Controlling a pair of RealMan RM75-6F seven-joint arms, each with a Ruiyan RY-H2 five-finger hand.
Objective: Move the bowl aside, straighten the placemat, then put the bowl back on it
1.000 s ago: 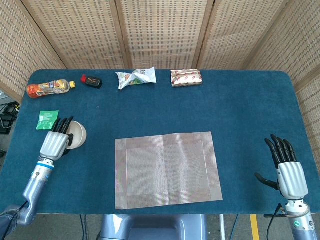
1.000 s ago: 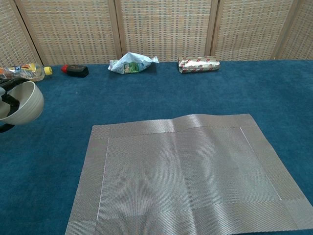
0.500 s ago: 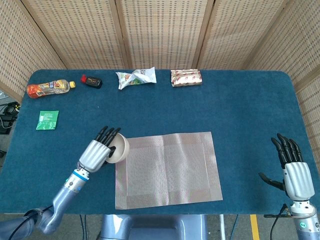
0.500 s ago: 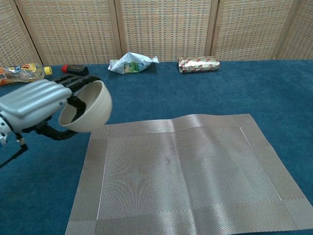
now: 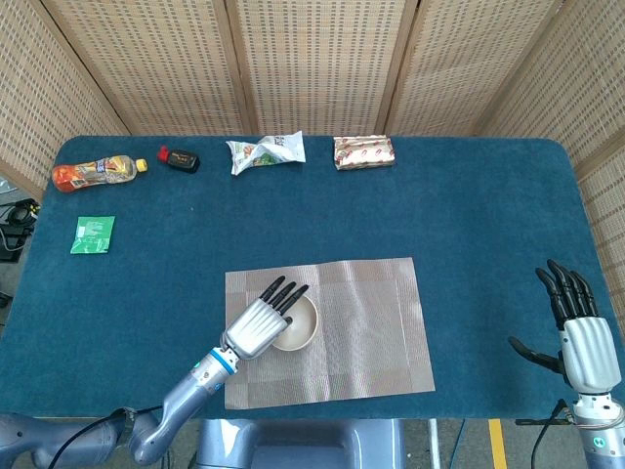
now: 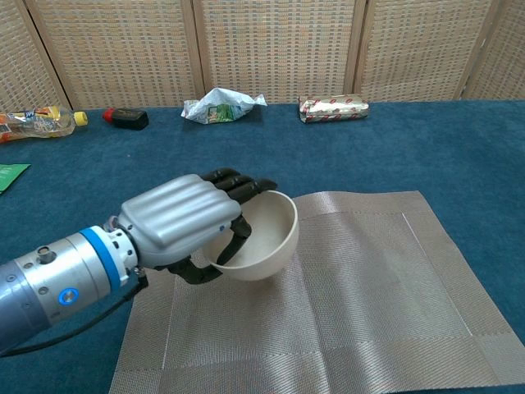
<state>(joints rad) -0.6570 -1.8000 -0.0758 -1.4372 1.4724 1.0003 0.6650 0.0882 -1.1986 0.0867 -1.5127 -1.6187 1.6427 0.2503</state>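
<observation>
My left hand point(image 5: 260, 324) point(image 6: 184, 223) grips a cream bowl point(image 5: 297, 324) point(image 6: 261, 236) by its near rim and holds it over the left part of the grey woven placemat point(image 5: 371, 313) point(image 6: 369, 287). The bowl is tilted a little, its mouth up. Whether it touches the mat cannot be told. The placemat lies flat and square to the table's front edge, with a slight ridge along its far edge. My right hand point(image 5: 580, 328) stays at the front right corner of the table, fingers spread, holding nothing.
Along the far edge of the blue table point(image 5: 469, 205) lie a drink bottle point(image 5: 96, 173), a black and red item point(image 5: 180, 158), a crumpled snack bag point(image 5: 265, 150) and a foil packet point(image 5: 363, 151). A green sachet point(image 5: 93, 234) lies at the left.
My left hand has carried the bowl from the table's left side rightwards, bringing it over the placemat's left part. The right hand has drifted slightly up and to the right.
</observation>
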